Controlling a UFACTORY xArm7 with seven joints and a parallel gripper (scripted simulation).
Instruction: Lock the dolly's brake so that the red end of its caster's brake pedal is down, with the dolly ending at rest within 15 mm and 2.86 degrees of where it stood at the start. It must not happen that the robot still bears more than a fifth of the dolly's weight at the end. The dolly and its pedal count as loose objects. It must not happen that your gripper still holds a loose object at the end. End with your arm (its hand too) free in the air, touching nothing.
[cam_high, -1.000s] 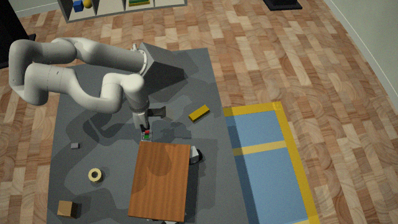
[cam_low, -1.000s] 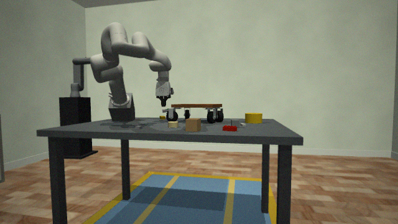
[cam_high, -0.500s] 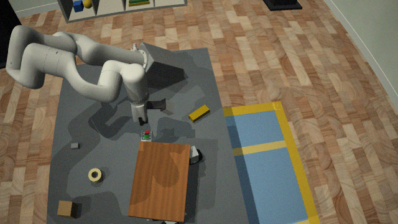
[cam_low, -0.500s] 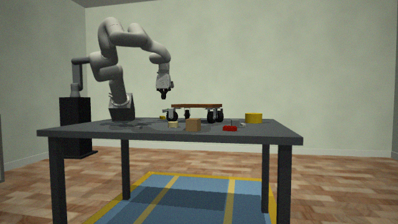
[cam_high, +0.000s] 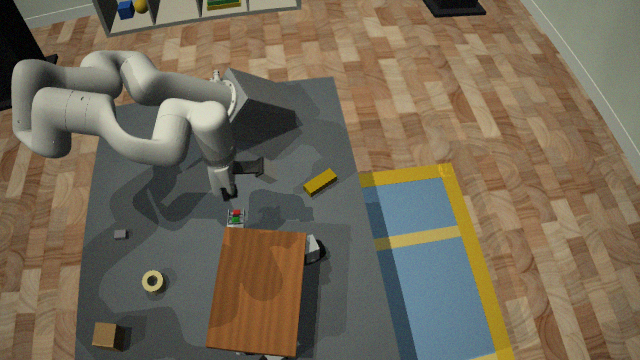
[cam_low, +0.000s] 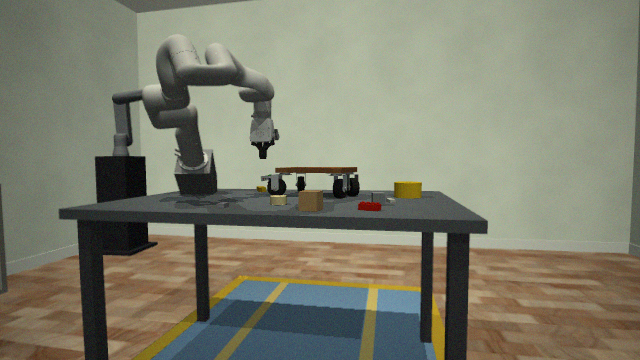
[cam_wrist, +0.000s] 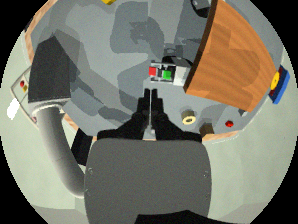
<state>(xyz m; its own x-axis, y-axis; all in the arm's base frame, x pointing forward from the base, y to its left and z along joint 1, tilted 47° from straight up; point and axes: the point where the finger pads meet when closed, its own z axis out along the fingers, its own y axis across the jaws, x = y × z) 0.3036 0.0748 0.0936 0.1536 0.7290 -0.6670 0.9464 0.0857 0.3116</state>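
Observation:
The dolly (cam_high: 257, 290) has a wooden deck on black casters and stands on the grey table; it also shows in the side view (cam_low: 316, 170) and in the wrist view (cam_wrist: 229, 56). Its brake pedal (cam_high: 236, 216) sticks out at the deck's far left corner, with a red end (cam_high: 236, 212) and a green end (cam_high: 235, 219); in the wrist view the pedal (cam_wrist: 160, 72) lies ahead of my fingertips. I cannot tell which end is lower. My gripper (cam_high: 228, 192) (cam_low: 262, 151) (cam_wrist: 150, 96) is shut and empty, hanging above the table just beyond the pedal, clear of the dolly.
On the table lie a yellow block (cam_high: 320, 181), a tape ring (cam_high: 153, 281), a small cardboard box (cam_high: 111, 336), a small grey cube (cam_high: 120, 234) and a red piece (cam_low: 369, 205). A yellow cylinder (cam_low: 407, 189) stands at the far end. The arm's base (cam_high: 250, 105) is at the back.

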